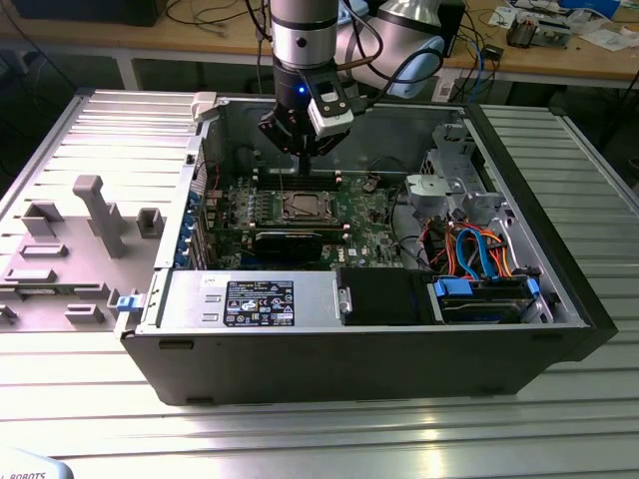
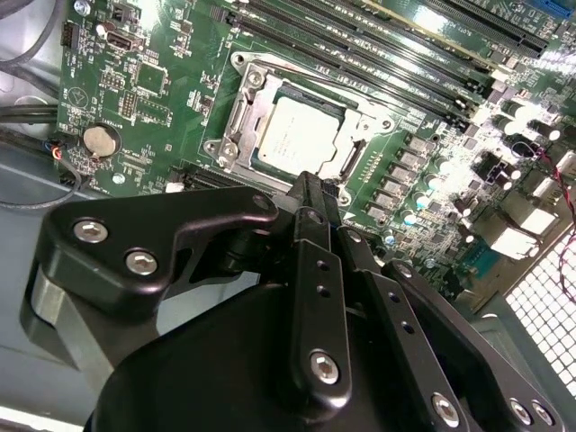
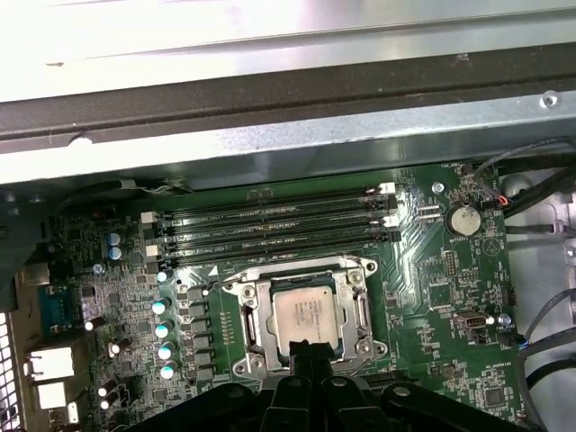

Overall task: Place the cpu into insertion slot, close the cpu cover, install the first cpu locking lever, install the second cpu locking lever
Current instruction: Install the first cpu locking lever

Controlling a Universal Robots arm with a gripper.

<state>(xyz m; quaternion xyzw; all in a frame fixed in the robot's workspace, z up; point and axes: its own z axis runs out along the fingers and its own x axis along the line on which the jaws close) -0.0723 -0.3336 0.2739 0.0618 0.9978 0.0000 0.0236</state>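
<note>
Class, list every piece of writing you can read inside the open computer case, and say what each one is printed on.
Black label on the silver box: white print, too small to read.
White label beside it: too small to read.
cpu top, in both wrist views: faint print, too blurred to read.
Green board: white markings, too small to read.
Nothing there can be quoted.

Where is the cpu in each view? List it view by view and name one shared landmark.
Exterior view: the cpu sits mid-motherboard in the open computer case, just below the gripper.
Second wrist view: the cpu lies between the gripper and the memory slots.
First wrist view: the cpu lies between the gripper and the memory slots.
Shared landmark: the long black memory slots beside the cpu.
</note>
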